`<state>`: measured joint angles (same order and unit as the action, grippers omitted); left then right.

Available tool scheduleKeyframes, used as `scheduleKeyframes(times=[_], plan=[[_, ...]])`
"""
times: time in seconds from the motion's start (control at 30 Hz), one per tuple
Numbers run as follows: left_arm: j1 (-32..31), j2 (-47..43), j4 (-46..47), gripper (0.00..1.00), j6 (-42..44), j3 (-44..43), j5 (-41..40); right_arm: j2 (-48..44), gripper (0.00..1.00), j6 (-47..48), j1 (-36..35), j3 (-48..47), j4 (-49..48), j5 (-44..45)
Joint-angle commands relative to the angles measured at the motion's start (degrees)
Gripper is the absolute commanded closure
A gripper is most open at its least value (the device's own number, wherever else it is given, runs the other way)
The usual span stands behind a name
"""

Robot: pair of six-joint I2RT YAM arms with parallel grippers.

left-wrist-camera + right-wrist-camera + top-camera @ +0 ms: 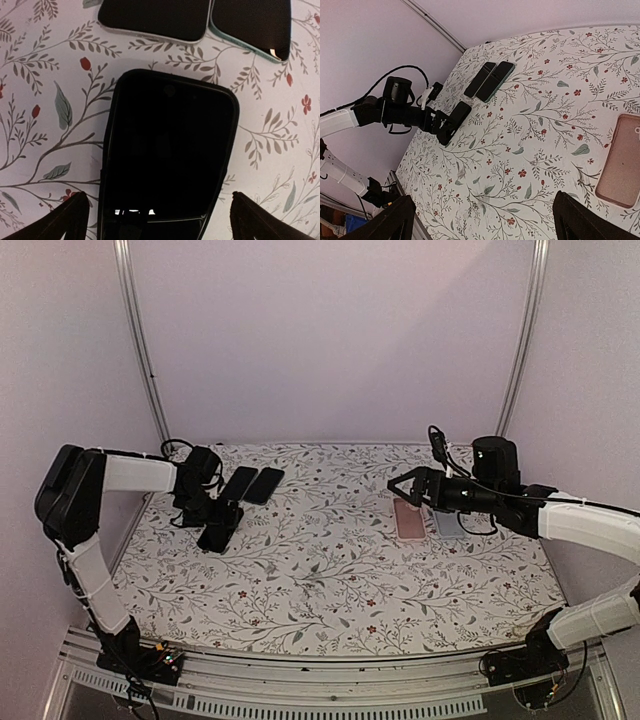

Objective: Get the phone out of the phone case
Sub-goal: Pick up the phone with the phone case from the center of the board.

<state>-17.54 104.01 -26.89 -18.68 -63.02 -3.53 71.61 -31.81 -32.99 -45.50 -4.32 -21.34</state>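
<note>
1. The overhead view takes in the whole flower-patterned counter (320,580), with one arm at each side. The left claw (207,512) hangs at the far left over a black phone (221,530). The right claw (400,485) hovers at the right, high above the counter with a pink case (408,521) on it, and a grey slab (448,524) lies just right of that case.
2. Only the left wrist view shows the black phone close up. It lies flat with its dark screen up, and a thicker dark rim around it looks like a case. Just beyond it, not touching it, lie a white-edged phone (152,17) and a green-edged phone (252,22) side by side.
3. Only the right wrist view shows the pink case as a flat, plain slab, with nothing touching it.
4. The left claw is spread wide, with one finger either side of the black phone's near end. The gap is wider than the phone, and the claw is released.
5. The right claw is also spread wide and empty, in the air above the counter.
</note>
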Motion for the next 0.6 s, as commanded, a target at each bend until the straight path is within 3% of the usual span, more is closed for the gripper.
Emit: scheduleKeyframes(times=[0.0,0.3,0.57], plan=[[0.6,3.2,0.8,0.01,0.2,-2.2,0.5,-0.2,0.01,0.0,-0.5,-0.3,-1.1,0.0],[0.1,4.7,1.5,0.01,-0.2,-1.6,3.1,-1.0,0.01,0.2,-0.6,-0.6,-0.2,0.2],[-3.5,5.4,-1.3,0.08,-0.5,-1.6,-1.9,0.9,0.01,-0.5,-0.7,-1.0,-1.8,-3.2]])
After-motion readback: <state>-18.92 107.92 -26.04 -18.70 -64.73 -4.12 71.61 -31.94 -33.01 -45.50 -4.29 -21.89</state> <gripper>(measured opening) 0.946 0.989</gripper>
